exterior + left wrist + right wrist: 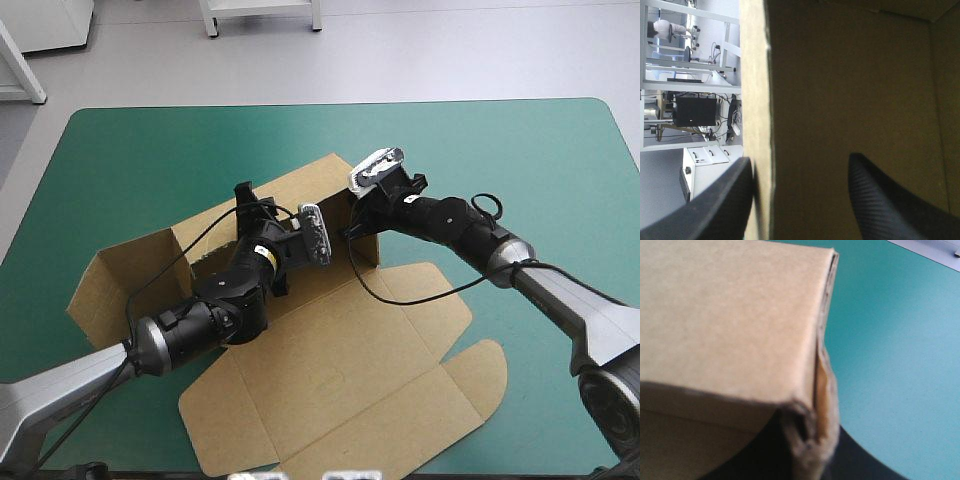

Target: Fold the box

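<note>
Box (330, 370): brown board, part-formed, lay mid-table on the teal-green table (150, 140). Its lid panel was flat toward my side and its rear wall (300, 190) stood raised, long axis running from near-left to far-right.

My left gripper (801, 159): released, fingers spread. It straddled the wall's upper edge mid-span, one finger on each face; I could not tell whether it touched.

My right gripper (807, 432): clenched on the wall's right-end corner (822, 365), board layers pinched between the fingers.

Judgement: the wall lay directly ahead of both grippers, and the right was nearer the end to be tucked.
</note>
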Robot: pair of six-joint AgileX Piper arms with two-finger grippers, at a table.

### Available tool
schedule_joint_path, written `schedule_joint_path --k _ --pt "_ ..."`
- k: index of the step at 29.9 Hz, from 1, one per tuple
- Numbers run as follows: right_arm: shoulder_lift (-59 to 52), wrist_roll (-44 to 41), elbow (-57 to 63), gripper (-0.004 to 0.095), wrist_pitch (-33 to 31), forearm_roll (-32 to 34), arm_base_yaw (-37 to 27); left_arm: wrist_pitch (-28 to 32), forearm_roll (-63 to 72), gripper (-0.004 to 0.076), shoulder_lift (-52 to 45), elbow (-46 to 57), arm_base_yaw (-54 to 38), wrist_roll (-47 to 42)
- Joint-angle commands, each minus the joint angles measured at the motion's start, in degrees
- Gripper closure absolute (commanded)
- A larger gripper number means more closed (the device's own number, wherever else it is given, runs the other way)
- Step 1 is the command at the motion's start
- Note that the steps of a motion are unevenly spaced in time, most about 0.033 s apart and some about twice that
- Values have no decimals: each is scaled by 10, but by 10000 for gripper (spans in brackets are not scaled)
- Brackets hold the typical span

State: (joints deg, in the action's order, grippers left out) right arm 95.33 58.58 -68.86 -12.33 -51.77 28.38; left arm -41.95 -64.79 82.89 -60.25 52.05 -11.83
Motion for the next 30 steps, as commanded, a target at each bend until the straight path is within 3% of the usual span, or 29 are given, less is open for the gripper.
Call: schedule_joint_path --k 1,19,30 --pt "-22 10 -16 905 -14 -2 7 -29 -33 293 -19 -13 32 -28" --pt "-22 -5 -16 905 -3 -1 7 -222 -73 319 -25 -38 227 -179" --pt "-22 -9 -16 906 -1 1 7 -319 51 339 -25 -210 342 -165"
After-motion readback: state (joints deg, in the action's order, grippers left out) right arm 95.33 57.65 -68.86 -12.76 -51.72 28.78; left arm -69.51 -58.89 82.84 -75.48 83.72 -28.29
